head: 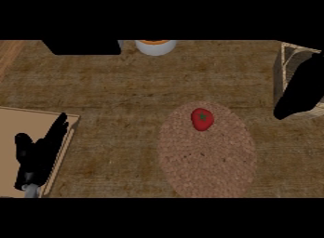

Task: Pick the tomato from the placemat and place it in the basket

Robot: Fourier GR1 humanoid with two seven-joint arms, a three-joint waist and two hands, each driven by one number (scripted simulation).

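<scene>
On the far end of the woven placemat [206,148] lies the tomato [202,119], red with a green stalk patch facing up, untouched and with bare mat all round it. The mat is a round braided piece on the brown bench [124,88]. To the tomato's right and a little farther off, the right hand [307,86] shows as a long dark shape over the basket [288,58], which sits at the bench's right edge; whether its fingers are spread or curled cannot be made out from here, and it holds nothing that can be seen. The left hand [39,151] rests at the lower left with fingers straight and relaxed, over a tan board [7,135], well apart from the work.

The step in hand looks like the reach, so the task is barely begun. The right hand is the sensible one, being nearest both tomato and basket. It would do well to come down from above, fingers wide, thumb on one side and fingers on the other, closing round the widest part. A round fruit may roll on the braid if nudged sideways, so contact should be made on both sides together. The carry to the basket is short; lift clear of its rim first.

At the far edge stand a white cup [155,46] and a dark block [82,46], both out of the way.
</scene>
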